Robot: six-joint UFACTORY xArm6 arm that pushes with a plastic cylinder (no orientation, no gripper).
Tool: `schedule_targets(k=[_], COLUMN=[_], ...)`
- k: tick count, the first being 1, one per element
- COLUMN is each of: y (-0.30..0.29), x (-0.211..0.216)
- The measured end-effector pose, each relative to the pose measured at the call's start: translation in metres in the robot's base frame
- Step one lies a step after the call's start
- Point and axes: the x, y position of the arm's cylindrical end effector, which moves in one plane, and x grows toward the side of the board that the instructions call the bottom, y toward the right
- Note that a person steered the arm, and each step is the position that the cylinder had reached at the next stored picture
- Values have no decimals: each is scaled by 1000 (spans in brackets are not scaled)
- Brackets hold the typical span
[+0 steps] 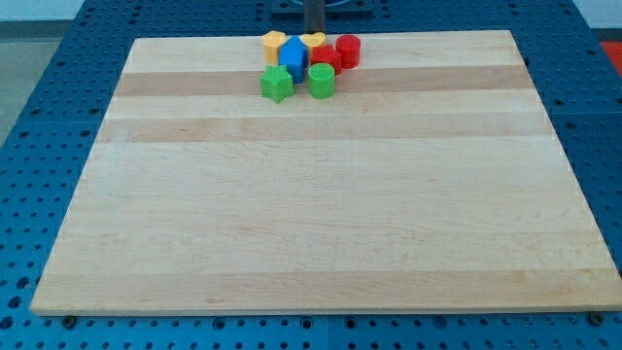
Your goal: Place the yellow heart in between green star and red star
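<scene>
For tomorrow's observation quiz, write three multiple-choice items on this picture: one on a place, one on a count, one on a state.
1. Where on the wooden board do the blocks sit?
A. by the view's top edge
B. in the middle
C. at the bottom right corner

2. How many green blocks are there?
A. one
B. two
C. four

3. How do the blocks lie?
A. stacked in a tower
B. spread across the board
C. bunched in one close cluster

Answers:
1 A: all the blocks, the yellow heart among them, lie by the top edge, close to my tip.
2 B: the green star and a rounder green block.
3 C: the red star, blue block and the others crowd together, side by side.
</scene>
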Motion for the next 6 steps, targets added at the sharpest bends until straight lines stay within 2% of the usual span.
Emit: schedule_targets(k=[1, 3, 6], y=[1, 1, -7], x=[2, 33, 119])
